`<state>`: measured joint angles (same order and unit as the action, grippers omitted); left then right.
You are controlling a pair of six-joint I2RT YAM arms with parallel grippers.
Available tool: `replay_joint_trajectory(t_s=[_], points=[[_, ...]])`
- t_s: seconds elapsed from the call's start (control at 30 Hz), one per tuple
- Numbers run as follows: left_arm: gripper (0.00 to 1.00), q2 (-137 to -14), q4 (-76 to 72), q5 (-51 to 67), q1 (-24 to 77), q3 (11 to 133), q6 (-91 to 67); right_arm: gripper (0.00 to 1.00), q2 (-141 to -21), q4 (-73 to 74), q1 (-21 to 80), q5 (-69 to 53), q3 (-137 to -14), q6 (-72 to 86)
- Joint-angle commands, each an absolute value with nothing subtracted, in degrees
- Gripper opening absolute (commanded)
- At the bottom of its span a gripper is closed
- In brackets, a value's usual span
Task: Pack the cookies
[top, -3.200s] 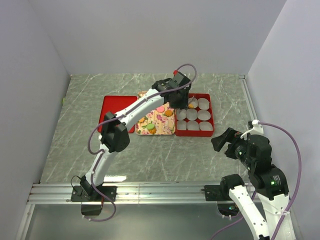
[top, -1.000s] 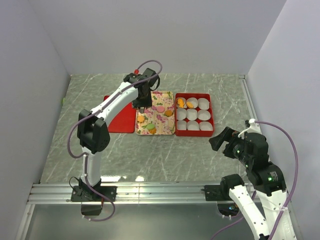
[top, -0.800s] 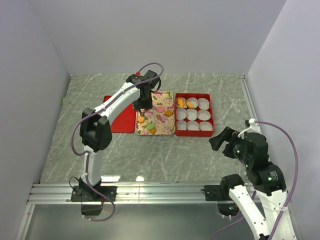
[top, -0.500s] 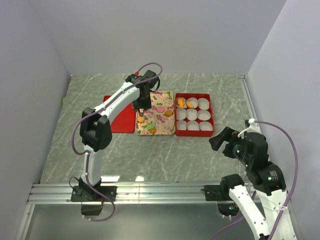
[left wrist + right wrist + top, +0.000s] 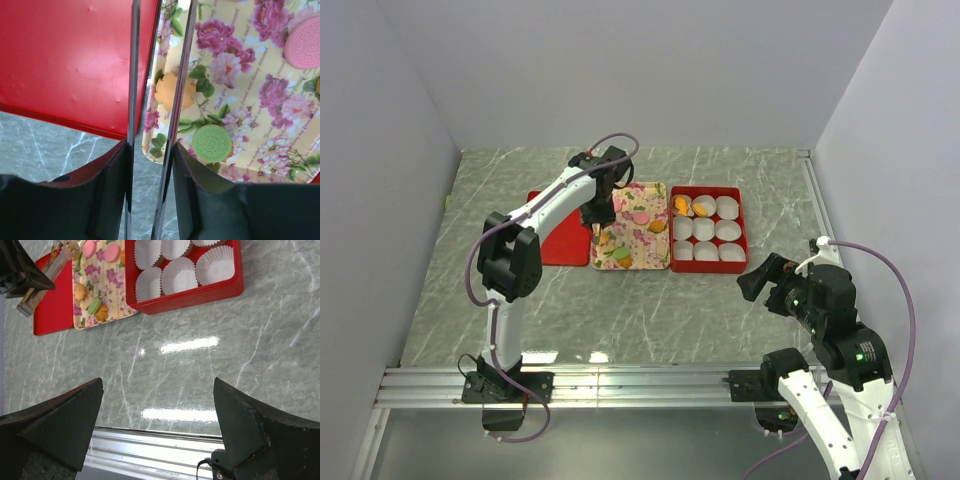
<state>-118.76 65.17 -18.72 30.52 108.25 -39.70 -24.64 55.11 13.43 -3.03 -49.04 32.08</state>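
My left gripper (image 5: 599, 204) (image 5: 150, 152) is shut on metal tongs (image 5: 134, 75), held over the left edge of the floral cream tray (image 5: 665, 250). In the left wrist view the right tong blade crosses an orange cookie (image 5: 167, 92); the tips run out of the frame's top. A green cookie (image 5: 212, 143) and a pink cookie (image 5: 303, 48) lie nearby on the tray (image 5: 250, 115). Two orange cookies (image 5: 681, 205) sit in the red box (image 5: 708, 267). My right gripper (image 5: 766, 279) (image 5: 157, 405) is open and empty, off to the near right.
The red box holds white pleated paper cups (image 5: 179, 274), most of them empty. A flat red lid (image 5: 552, 240) (image 5: 65, 55) lies left of the tray. Grey walls stand close on both sides. A metal rail (image 5: 620, 385) runs along the near edge.
My left gripper has left the red box, where a second orange cookie now lies, and gone to the tray's left edge. In the last second it barely shifted. The right arm stayed put.
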Motion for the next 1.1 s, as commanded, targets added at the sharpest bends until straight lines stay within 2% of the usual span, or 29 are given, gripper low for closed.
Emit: replay_joint_trajectory(t_s=[0.0,0.27,0.67,0.8,0.9,1.07], points=[[0.42,-115.31,64.95,-19.42,30.32,108.1,-39.99,0.98,-25.23,52.91,14.06,-2.9,-48.52,31.82],[0.33,-116.28,67.23,-20.13,30.32,113.46,-39.73,0.98,-24.79,53.0,14.06,-3.08,-48.52,31.9],[0.29,-115.84,71.54,-20.13,30.32,122.07,-39.37,0.98,-23.91,53.0,14.24,-3.08,-48.6,31.99],[0.27,-114.53,69.19,-14.44,30.93,122.61,-38.32,0.98,-23.82,53.09,14.15,-2.99,-48.6,31.99],[0.28,-112.77,66.28,-11.96,33.57,121.9,-36.57,0.98,-23.82,53.0,14.15,-2.99,-48.52,32.08],[0.27,-114.6,65.92,-7.48,41.02,128.04,-35.16,0.98,-23.55,53.17,14.15,-2.55,-48.6,32.17]])
